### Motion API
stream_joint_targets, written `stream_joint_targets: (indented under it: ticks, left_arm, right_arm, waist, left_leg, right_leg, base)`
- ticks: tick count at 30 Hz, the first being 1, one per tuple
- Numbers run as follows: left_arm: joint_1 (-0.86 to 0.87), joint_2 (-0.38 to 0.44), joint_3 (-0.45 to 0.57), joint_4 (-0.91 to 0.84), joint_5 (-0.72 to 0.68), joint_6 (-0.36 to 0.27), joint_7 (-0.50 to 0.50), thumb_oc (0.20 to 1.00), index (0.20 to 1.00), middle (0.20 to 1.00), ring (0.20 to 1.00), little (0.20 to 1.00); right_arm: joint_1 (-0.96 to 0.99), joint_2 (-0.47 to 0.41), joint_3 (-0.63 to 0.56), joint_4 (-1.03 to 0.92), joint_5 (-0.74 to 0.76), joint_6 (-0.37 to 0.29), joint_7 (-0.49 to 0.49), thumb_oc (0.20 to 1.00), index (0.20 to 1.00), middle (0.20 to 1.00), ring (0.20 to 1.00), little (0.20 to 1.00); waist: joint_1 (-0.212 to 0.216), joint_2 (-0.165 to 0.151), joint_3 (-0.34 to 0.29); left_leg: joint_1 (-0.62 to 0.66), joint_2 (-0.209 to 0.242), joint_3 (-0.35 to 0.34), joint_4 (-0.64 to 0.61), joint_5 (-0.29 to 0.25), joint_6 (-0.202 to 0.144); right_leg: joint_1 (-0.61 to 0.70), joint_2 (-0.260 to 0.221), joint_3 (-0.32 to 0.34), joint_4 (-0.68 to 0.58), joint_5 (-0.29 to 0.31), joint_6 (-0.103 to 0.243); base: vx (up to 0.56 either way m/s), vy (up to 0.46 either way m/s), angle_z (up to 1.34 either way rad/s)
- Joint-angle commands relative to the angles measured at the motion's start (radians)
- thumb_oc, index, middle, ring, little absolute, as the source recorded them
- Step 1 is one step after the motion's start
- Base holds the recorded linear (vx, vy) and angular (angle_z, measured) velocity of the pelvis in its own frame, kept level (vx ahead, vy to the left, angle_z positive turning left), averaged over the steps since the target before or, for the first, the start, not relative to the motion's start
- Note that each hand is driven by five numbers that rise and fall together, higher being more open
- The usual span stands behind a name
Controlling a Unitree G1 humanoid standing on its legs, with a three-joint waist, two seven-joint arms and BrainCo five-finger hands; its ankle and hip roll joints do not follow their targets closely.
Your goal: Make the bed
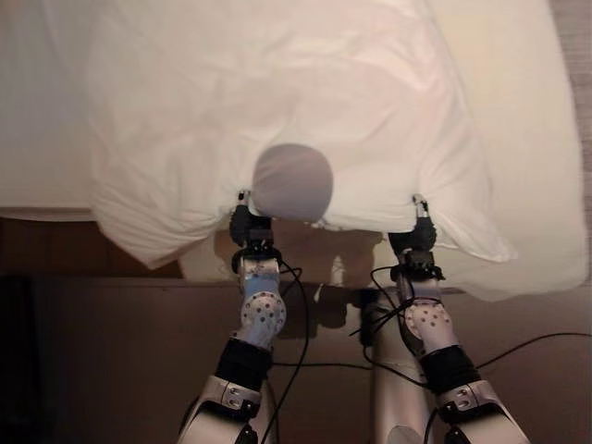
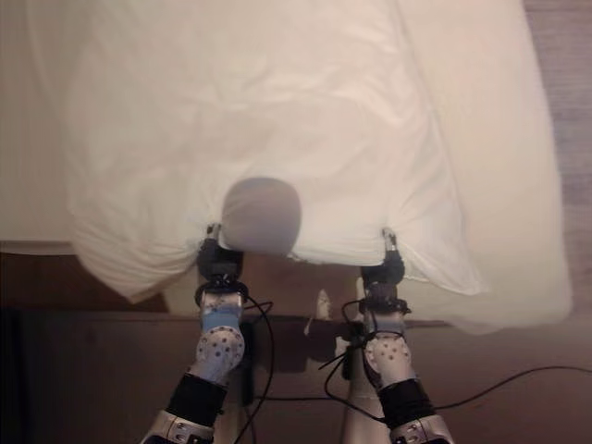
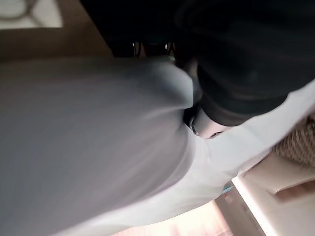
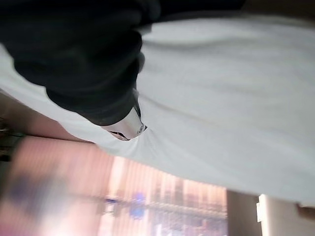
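Both the left hand [image 1: 251,225] and the right hand [image 1: 415,233] pinch the near edge of the white duvet [image 1: 277,111], which hangs lifted over the bed [image 1: 536,139]. The spreading step seems underway; next it likely needs carrying the edge forward and laying it flat.

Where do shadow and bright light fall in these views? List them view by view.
Left eye view: a round grey shadow lies on the duvet at its near edge, between the left hand and right hand that pinch it; below the bed edge most is dim. Left wrist view: the duvet's underside is in grey shade. Right wrist view: the cloth is lit paler, with a bright glow beyond.
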Motion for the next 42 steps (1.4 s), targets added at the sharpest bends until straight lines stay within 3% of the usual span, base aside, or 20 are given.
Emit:
stream_joint_targets:
  ticks: [1, 3, 5, 6, 7, 8, 9, 13, 21, 23, 26, 29, 31, 33, 34, 35, 36, 37, 39, 42]
  left_arm:
    - [0.041, 0.158, 0.177, -0.146, 0.023, -0.109, -0.048, 0.2, 0.2, 0.2, 0.2, 0.2]
    - [0.059, 0.149, 0.179, -0.155, 0.031, -0.1, -0.049, 0.2, 0.2, 0.2, 0.2, 0.2]
    - [0.058, 0.134, 0.174, -0.152, 0.025, -0.086, -0.051, 0.2, 0.2, 0.2, 0.2, 0.2]
    - [0.058, 0.134, 0.174, -0.152, 0.025, -0.086, -0.051, 0.2, 0.2, 0.2, 0.2, 0.2]
    - [0.064, 0.133, 0.16, -0.158, 0.04, -0.072, -0.049, 0.2, 0.2, 0.2, 0.2, 0.2]
    - [0.064, 0.133, 0.16, -0.159, 0.041, -0.072, -0.048, 0.2, 0.2, 0.2, 0.2, 0.2]
    - [0.063, 0.136, 0.15, -0.158, 0.057, -0.065, -0.039, 0.2, 0.2, 0.2, 0.2, 0.2]
    - [0.047, 0.125, 0.12, -0.159, 0.083, -0.05, -0.019, 0.2, 0.2, 0.2, 0.2, 0.2]
    - [0.062, 0.092, 0.117, -0.161, 0.07, -0.067, 0.001, 0.2, 0.2, 0.2, 0.2, 0.2]
    - [0.06, 0.085, 0.114, -0.156, 0.068, -0.069, -0.001, 0.2, 0.2, 0.2, 0.2, 0.2]
    - [0.05, 0.08, 0.106, -0.146, 0.072, -0.069, -0.009, 0.2, 0.2, 0.2, 0.2, 0.2]
    - [0.053, 0.077, 0.113, -0.151, 0.085, -0.071, -0.004, 0.2, 0.2, 0.2, 0.2, 0.2]
    - [0.065, 0.081, 0.128, -0.17, 0.102, -0.075, 0.001, 0.2, 0.2, 0.2, 0.2, 0.2]
    - [0.069, 0.084, 0.13, -0.183, 0.109, -0.078, 0.005, 0.2, 0.2, 0.2, 0.2, 0.2]
    - [0.073, 0.097, 0.149, -0.2, 0.128, -0.087, 0.018, 0.2, 0.2, 0.2, 0.2, 0.2]
    - [0.073, 0.097, 0.149, -0.2, 0.13, -0.086, 0.019, 0.2, 0.2, 0.2, 0.2, 0.2]
    - [0.072, 0.104, 0.158, -0.204, 0.133, -0.092, 0.025, 0.2, 0.2, 0.2, 0.2, 0.2]
    - [0.068, 0.112, 0.163, -0.194, 0.134, -0.091, 0.03, 0.2, 0.2, 0.2, 0.2, 0.2]
    - [0.055, 0.117, 0.162, -0.187, 0.127, -0.093, 0.027, 0.2, 0.2, 0.2, 0.2, 0.2]
    - [0.004, 0.14, 0.128, -0.158, 0.115, -0.099, 0.016, 0.2, 0.2, 0.2, 0.2, 0.2]
  right_arm:
    - [0.066, -0.015, -0.097, -0.094, -0.014, -0.067, 0.048, 0.2, 0.2, 0.2, 0.2, 0.2]
    - [0.073, -0.018, -0.09, -0.095, -0.028, -0.06, 0.043, 0.2, 0.2, 0.2, 0.2, 0.2]
    - [0.084, -0.018, -0.078, -0.101, -0.031, -0.052, 0.049, 0.2, 0.2, 0.2, 0.2, 0.2]
    - [0.084, -0.018, -0.078, -0.101, -0.031, -0.052, 0.049, 0.2, 0.2, 0.2, 0.2, 0.2]
    - [0.094, -0.018, -0.068, -0.104, -0.031, -0.048, 0.062, 0.2, 0.2, 0.2, 0.2, 0.2]
    - [0.095, -0.018, -0.068, -0.104, -0.031, -0.048, 0.061, 0.2, 0.2, 0.2, 0.2, 0.2]
    - [0.108, -0.022, -0.057, -0.088, -0.042, -0.044, 0.065, 0.2, 0.2, 0.2, 0.2, 0.2]
    - [0.13, -0.026, -0.052, -0.086, -0.033, -0.042, 0.074, 0.2, 0.2, 0.2, 0.2, 0.2]
    - [0.131, -0.052, -0.034, -0.06, -0.031, -0.026, 0.059, 0.2, 0.2, 0.2, 0.2, 0.2]
    - [0.13, -0.064, -0.037, -0.055, -0.037, -0.028, 0.055, 0.2, 0.2, 0.2, 0.2, 0.2]
    - [0.126, -0.084, -0.044, -0.044, -0.039, -0.022, 0.057, 0.2, 0.2, 0.2, 0.2, 0.2]
    - [0.12, -0.095, -0.041, -0.029, -0.047, -0.016, 0.054, 0.2, 0.2, 0.2, 0.2, 0.2]
    - [0.102, -0.09, -0.039, -0.02, -0.038, -0.019, 0.06, 0.2, 0.2, 0.2, 0.2, 0.2]
    - [0.098, -0.09, -0.034, -0.015, -0.039, -0.016, 0.062, 0.2, 0.2, 0.2, 0.2, 0.2]
    - [0.097, -0.086, -0.027, -0.009, -0.031, -0.016, 0.068, 0.2, 0.2, 0.2, 0.2, 0.2]
    - [0.097, -0.086, -0.027, -0.009, -0.031, -0.016, 0.068, 0.2, 0.2, 0.2, 0.2, 0.2]
    - [0.093, -0.083, -0.026, -0.005, -0.028, -0.016, 0.069, 0.2, 0.2, 0.2, 0.2, 0.2]
    - [0.093, -0.079, -0.023, -0.005, -0.017, -0.018, 0.069, 0.2, 0.2, 0.2, 0.2, 0.2]
    - [0.091, -0.08, -0.018, -0.008, -0.018, -0.017, 0.073, 0.2, 0.2, 0.2, 0.2, 0.2]
    - [0.08, -0.069, -0.021, -0.019, -0.015, -0.027, 0.072, 0.2, 0.2, 0.2, 0.2, 0.2]
  waist:
    - [0.01, -0.024, -0.089]
    - [-0.001, -0.017, -0.093]
    - [-0.006, -0.026, -0.087]
    - [-0.007, -0.029, -0.087]
    - [-0.017, -0.036, -0.076]
    - [-0.017, -0.038, -0.077]
    - [-0.026, -0.051, -0.074]
    - [-0.054, -0.046, -0.066]
    - [-0.044, -0.001, -0.097]
    - [-0.044, 0.005, -0.093]
    - [-0.037, 0.006, -0.063]
    - [-0.035, -0.001, -0.067]
    - [-0.025, -0.025, -0.075]
    - [-0.019, -0.033, -0.08]
    - [-0.003, -0.036, -0.084]
    - [-0.004, -0.037, -0.084]
    - [0.009, -0.036, -0.086]
    - [0.013, -0.021, -0.097]
    - [0.012, -0.008, -0.102]
    - [0.009, 0.004, -0.088]
  left_leg:
    - [-0.047, -0.029, -0.091, 0.036, -0.053, 0.004]
    - [-0.016, -0.063, -0.073, -0.018, -0.027, 0.02]
    - [0.027, -0.091, -0.044, -0.085, -0.005, 0.032]
    - [0.027, -0.093, -0.043, -0.089, 0.0, 0.033]
    - [0.058, -0.12, -0.037, -0.144, 0.014, 0.042]
    - [0.056, -0.122, -0.035, -0.147, 0.019, 0.042]
    - [0.077, -0.147, -0.026, -0.187, 0.031, 0.041]
    - [0.091, -0.184, -0.043, -0.193, 0.042, 0.042]
    - [0.044, -0.185, -0.041, -0.185, 0.067, 0.04]
    - [0.028, -0.183, -0.039, -0.146, 0.078, 0.019]
    - [-0.031, -0.174, -0.05, 0.008, 0.145, -0.06]
    - [-0.026, -0.169, -0.071, 0.022, 0.115, -0.041]
    - [-0.016, -0.061, -0.147, -0.044, 0.105, -0.018]
    - [-0.001, -0.03, -0.193, -0.11, 0.139, -0.019]
    - [0.035, 0.048, -0.271, -0.241, 0.222, -0.037]
    - [0.043, 0.049, -0.271, -0.256, 0.23, -0.039]
    - [0.064, 0.101, -0.319, -0.36, 0.299, -0.059]
    - [0.104, 0.166, -0.288, -0.468, 0.348, -0.087]
    - [0.141, 0.188, -0.244, -0.529, 0.338, -0.099]
    - [0.098, 0.163, -0.188, -0.468, 0.306, -0.115]
  right_leg:
    - [0.088, -0.053, -0.027, -0.227, 0.221, 0.197]
    - [0.065, 0.015, -0.012, -0.173, 0.143, 0.182]
    - [0.048, 0.133, -0.003, -0.089, 0.015, 0.153]
    - [0.044, 0.13, -0.001, -0.085, 0.015, 0.152]
    - [0.009, 0.237, 0.029, 0.0, -0.031, 0.14]
    - [0.004, 0.236, 0.031, 0.001, -0.029, 0.14]
    - [-0.014, 0.313, 0.039, 0.028, -0.041, 0.134]
    - [-0.048, 0.403, 0.116, 0.06, -0.048, 0.122]
    - [-0.007, 0.392, 0.135, -0.012, -0.044, 0.103]
    - [0.007, 0.39, 0.131, -0.012, -0.058, 0.088]
    - [0.036, 0.384, 0.105, 0.013, -0.075, 0.061]
    - [0.032, 0.385, 0.096, 0.039, -0.086, 0.054]
    - [0.024, 0.372, 0.112, 0.072, -0.119, 0.048]
    - [0.012, 0.369, 0.116, 0.087, -0.122, 0.046]
    - [-0.012, 0.374, 0.127, 0.123, -0.142, 0.046]
    - [-0.013, 0.374, 0.126, 0.125, -0.144, 0.044]
    - [-0.03, 0.375, 0.137, 0.158, -0.158, 0.048]
    - [-0.054, 0.356, 0.136, 0.193, -0.173, 0.062]
    - [-0.067, 0.345, 0.128, 0.211, -0.184, 0.077]
    - [-0.094, 0.278, 0.13, 0.19, -0.133, 0.122]
  base:
    - [-0.01, 0.397, -0.26]
    - [-0.01, 0.639, -0.32]
    - [-0.03, 0.475, -0.31]
    - [-0.05, 0.265, -0.24]
    - [-0.04, 0.161, -0.2]
    - [-0.05, 0.239, -0.06]
    - [-0.02, 0.074, 0.13]
    - [0.01, 0.017, 0.14]
    - [-0.04, -0.078, 0.16]
    - [-0.04, -0.219, -0.05]
    - [-0.07, -0.169, 0.23]
    - [-0.04, -0.11, 0.33]
    - [-0.02, -0.034, 0.21]
    - [0.0, 0.04, 0.17]
    - [-0.01, 0.064, 0.03]
    - [0.0, 0.157, -0.1]
    - [0.0, 0.309, -0.27]
    - [0.0, 0.468, -0.23]
    - [-0.05, 0.387, -0.06]
    - [-0.09, 0.311, 0.04]
